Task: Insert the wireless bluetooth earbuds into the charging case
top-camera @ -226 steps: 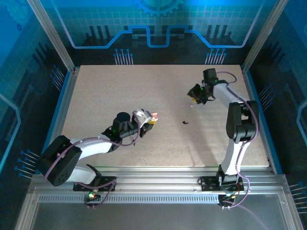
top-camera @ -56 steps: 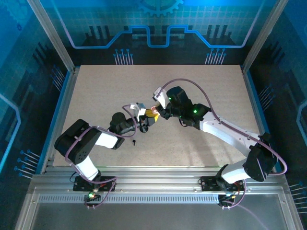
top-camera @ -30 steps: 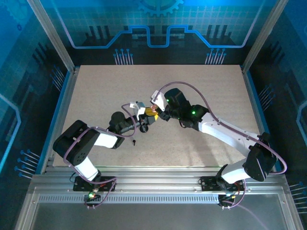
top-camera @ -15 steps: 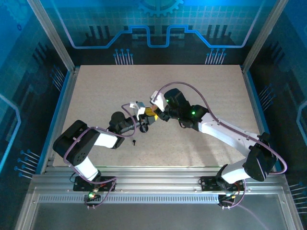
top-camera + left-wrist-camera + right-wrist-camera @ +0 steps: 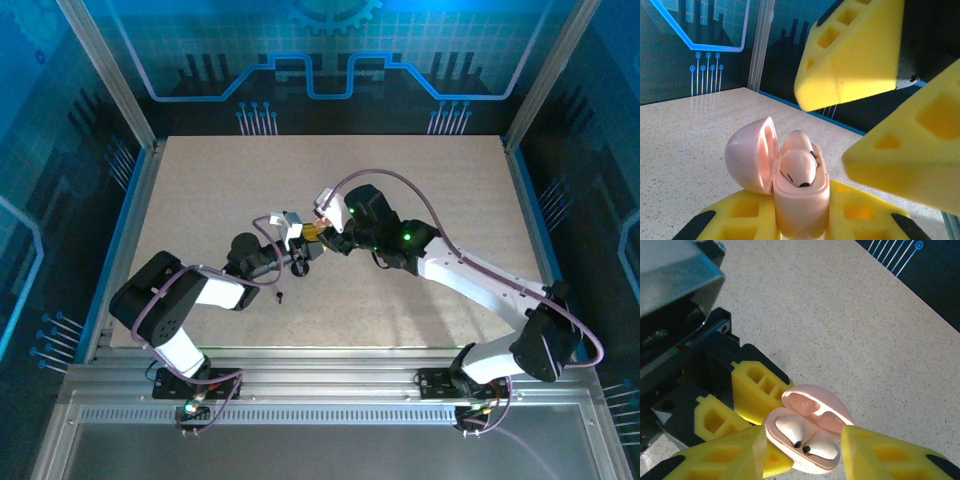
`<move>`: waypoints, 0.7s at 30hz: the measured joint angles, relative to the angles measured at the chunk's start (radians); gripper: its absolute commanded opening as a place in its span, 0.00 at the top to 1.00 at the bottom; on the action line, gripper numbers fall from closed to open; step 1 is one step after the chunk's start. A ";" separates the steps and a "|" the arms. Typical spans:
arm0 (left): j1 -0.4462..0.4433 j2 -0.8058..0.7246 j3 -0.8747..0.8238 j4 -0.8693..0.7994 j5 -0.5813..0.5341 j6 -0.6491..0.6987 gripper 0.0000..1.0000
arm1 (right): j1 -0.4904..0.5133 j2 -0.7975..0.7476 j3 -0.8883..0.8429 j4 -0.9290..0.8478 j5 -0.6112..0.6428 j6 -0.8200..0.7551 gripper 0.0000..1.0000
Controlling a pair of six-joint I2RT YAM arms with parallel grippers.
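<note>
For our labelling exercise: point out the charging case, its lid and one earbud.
charging case [image 5: 801, 207]: left wrist view, body front.
lid [image 5: 742, 157]: left wrist view, outer shell.
earbud [image 5: 788, 426]: right wrist view, rounded top.

Your table [image 5: 400, 180] has a pale, speckled top, lit brighter toward the far side, and runs to blue strips at its left and right edges. One small black bit [image 5: 281, 296] lies on it, left of centre toward the near edge; it's too tiny to tell its shape.
</note>
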 measured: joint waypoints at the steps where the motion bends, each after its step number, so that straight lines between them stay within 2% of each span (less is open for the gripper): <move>1: 0.000 0.000 0.000 0.000 0.000 0.000 0.80 | 0.000 -0.007 0.000 0.000 -0.001 0.010 0.55; 10: 0.000 -0.022 0.000 -0.003 0.000 0.017 0.81 | -0.040 -0.105 -0.023 0.034 -0.024 0.191 0.54; 16: 0.000 -0.058 0.000 -0.017 0.002 0.053 0.81 | -0.063 -0.210 -0.177 0.128 -0.020 0.341 0.53; 21: 0.000 -0.087 0.000 -0.045 0.024 0.100 0.81 | -0.075 -0.277 -0.292 0.193 -0.030 0.367 0.50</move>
